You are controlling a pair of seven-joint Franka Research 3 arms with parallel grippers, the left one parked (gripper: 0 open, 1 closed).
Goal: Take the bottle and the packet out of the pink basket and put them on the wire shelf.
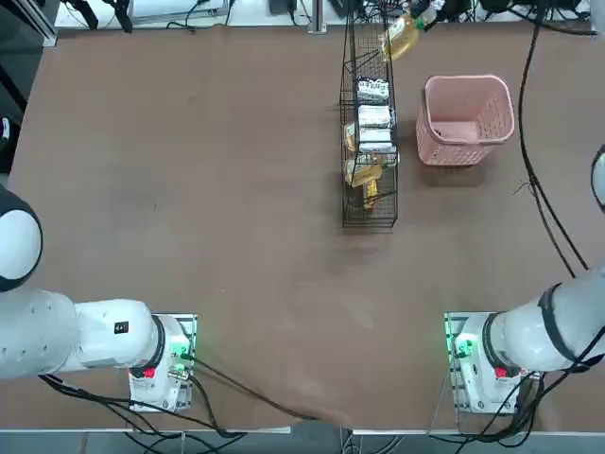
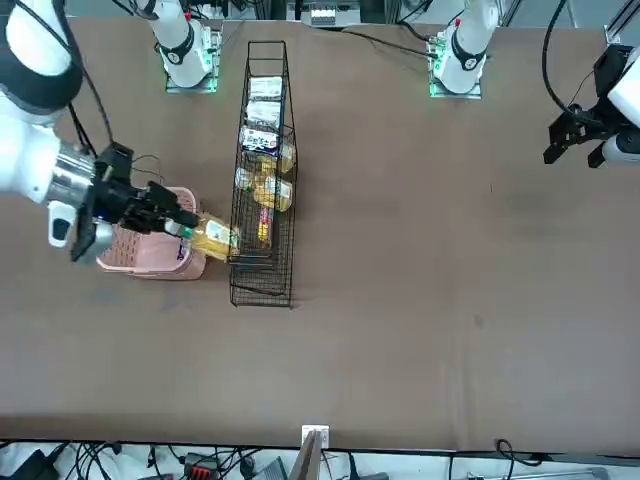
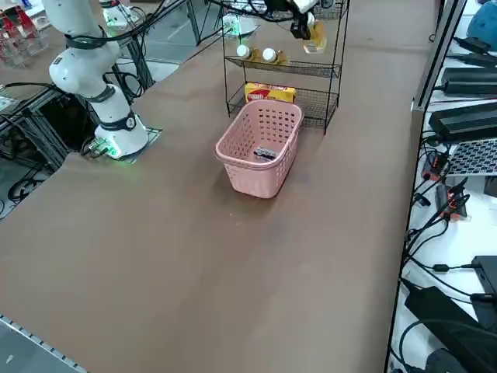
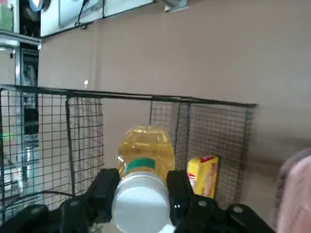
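I'm seeing the right gripper (image 4: 142,194) pinching the bottle (image 4: 144,167) at its white-capped end, one finger on each side of the cap, holding it up in the air off the tabletop (image 1: 189,236). In the front view the bottle (image 2: 212,237) is hanging between the pink basket (image 2: 150,255) and the wire shelf (image 2: 262,180), just beside the shelf's end, with its yellow body pointing toward the wire. The wrist view is showing the shelf's grid directly past the bottle, with a yellow box (image 4: 203,175) sitting inside it. The packet (image 3: 265,153) is lying on the basket floor, seen from the right side. The basket (image 1: 463,118) is sitting just beside the shelf (image 1: 369,132), apart from it. The shelf is carrying whitish packets (image 1: 373,92) and small bottles (image 3: 255,54).
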